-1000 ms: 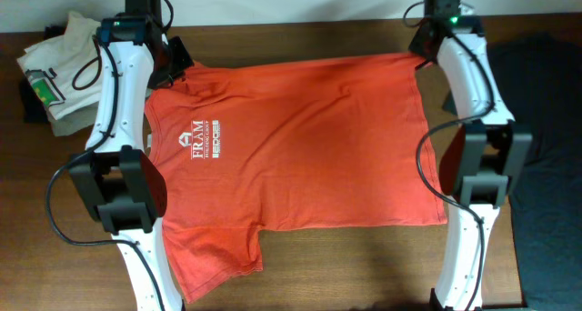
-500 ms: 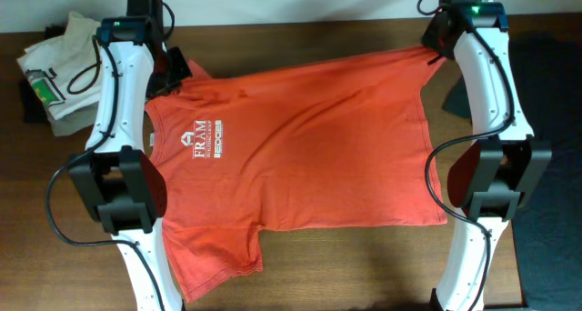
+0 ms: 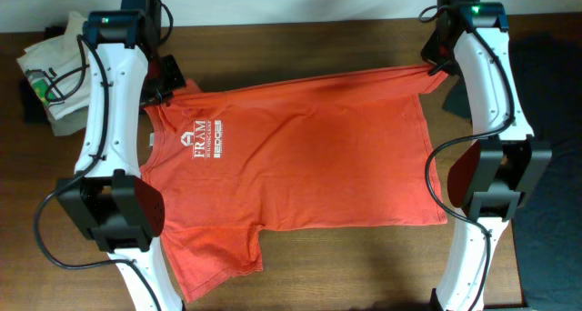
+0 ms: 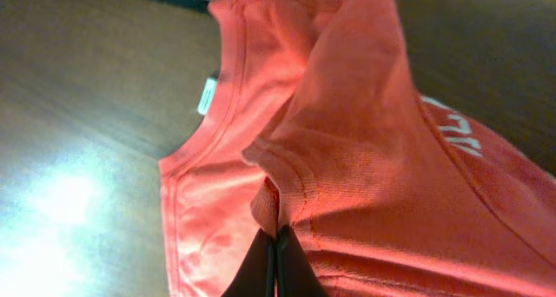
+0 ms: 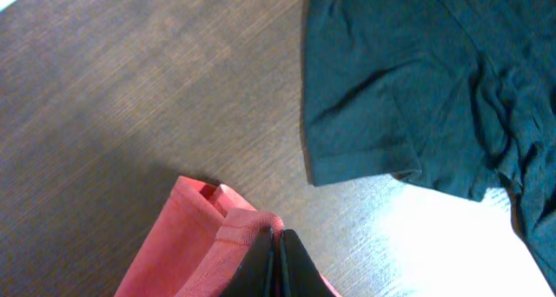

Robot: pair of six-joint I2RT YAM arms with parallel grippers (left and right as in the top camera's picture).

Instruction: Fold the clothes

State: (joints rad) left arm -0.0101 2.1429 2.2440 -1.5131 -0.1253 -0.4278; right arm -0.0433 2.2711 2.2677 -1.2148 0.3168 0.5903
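On the table [image 3: 346, 275]: T-shirt [image 3: 309, 156] lies spread, print up, collar toward the left edge, hem toward the right edge, so its long axis runs left to right.
Shirt's far edge: stretched between my two grips.
Left gripper [image 4: 276, 249]: pinched tight on the far shoulder beside the collar.
Right gripper [image 5: 280, 249]: pinched tight on the far hem corner.
Coming move: I judge the body lies nearward of both, so the fold goes toward the near edge.

The shirt [image 3: 300, 156] is lying across the middle of the table [image 3: 300, 38], collar toward nine o'clock. The left gripper [image 4: 276, 234] is pinching its ten o'clock corner, the right gripper [image 5: 280, 236] its two o'clock corner. A heap of clothes [image 3: 55, 70] is sitting at ten o'clock, another garment [image 3: 555, 102] at three.
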